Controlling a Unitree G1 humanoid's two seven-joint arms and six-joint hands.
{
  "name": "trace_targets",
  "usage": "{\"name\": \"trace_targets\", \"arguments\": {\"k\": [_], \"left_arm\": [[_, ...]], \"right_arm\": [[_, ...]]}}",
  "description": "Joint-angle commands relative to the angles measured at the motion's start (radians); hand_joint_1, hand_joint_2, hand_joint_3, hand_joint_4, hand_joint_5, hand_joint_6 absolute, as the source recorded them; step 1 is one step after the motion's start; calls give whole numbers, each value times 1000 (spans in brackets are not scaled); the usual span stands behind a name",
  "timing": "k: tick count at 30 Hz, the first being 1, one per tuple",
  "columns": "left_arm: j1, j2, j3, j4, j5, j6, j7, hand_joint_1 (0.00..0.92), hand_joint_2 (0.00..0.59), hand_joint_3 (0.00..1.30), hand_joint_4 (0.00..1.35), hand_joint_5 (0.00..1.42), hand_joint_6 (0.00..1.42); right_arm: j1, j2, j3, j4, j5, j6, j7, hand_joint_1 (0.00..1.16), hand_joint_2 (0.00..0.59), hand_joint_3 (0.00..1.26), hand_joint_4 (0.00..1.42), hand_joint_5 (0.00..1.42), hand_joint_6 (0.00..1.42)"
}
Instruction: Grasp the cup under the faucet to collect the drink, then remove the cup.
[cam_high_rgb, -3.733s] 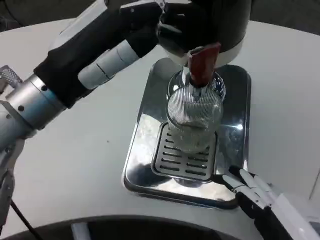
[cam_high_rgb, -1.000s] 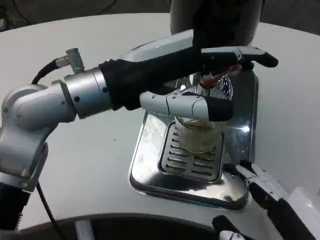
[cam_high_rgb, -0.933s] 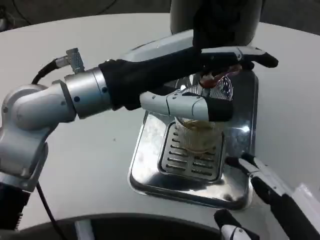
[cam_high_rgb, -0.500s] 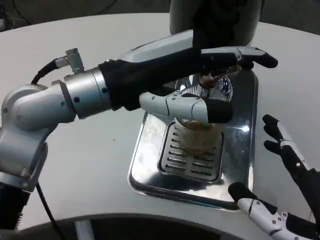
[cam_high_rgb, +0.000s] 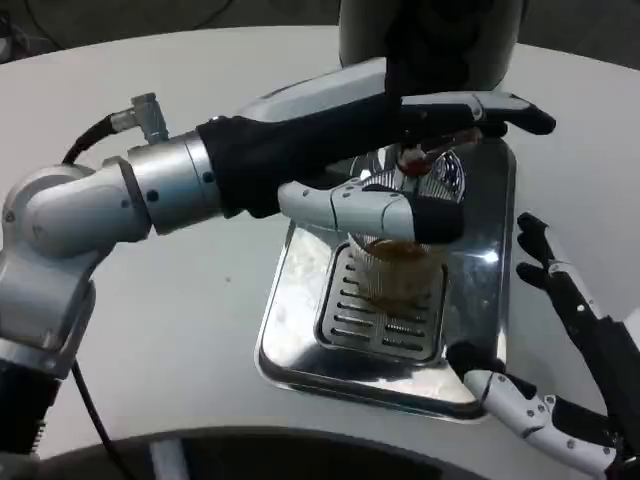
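Single head view, high and close, looking down at white table (cam_high_rgb: 200, 330)

We find no readable text, label, brand, number or sign anywhere — not on the dispenser (cam_high_rgb: 430, 40), not on the steel tray (cam_high_rgb: 300, 330), not on the cup (cam_high_rgb: 395, 275), nor on either arm.

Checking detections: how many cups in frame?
1. The cup stands on the drip tray grate under the faucet, partly behind the left hand. None others visible.
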Motion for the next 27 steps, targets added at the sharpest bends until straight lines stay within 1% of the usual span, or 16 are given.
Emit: {"name": "trace_targets", "arguments": {"k": [1,9,19,20,22,24,27], "left_arm": [[16,7,-22,20,28,9,-22,0,78,150,56,111,142],[13,6,-20,24,24,7,-21,0,79,150,60,118,143],[9,10,-17,27,20,5,-23,0,79,150,60,120,144],[9,11,-16,27,20,5,-24,0,79,150,60,120,144],[7,12,-15,29,18,3,-25,0,79,150,60,120,144],[6,12,-14,31,16,1,-26,0,79,150,60,120,144],[1,15,-12,33,15,-1,-29,0,79,150,62,120,144]], "right_arm": [[-36,-12,11,48,13,-30,-31,546,269,12,28,86,0],[-95,-23,25,124,21,-53,-66,543,263,14,32,89,0],[-169,-31,30,211,45,-86,-89,544,258,24,32,96,0],[-178,-32,31,223,49,-91,-92,556,246,25,32,97,0],[-191,-33,31,243,58,-101,-99,561,243,25,32,97,0],[-205,-33,30,267,70,-117,-104,599,232,25,32,97,0],[-230,-39,31,308,88,-142,-108,626,227,14,32,97,0]]}}
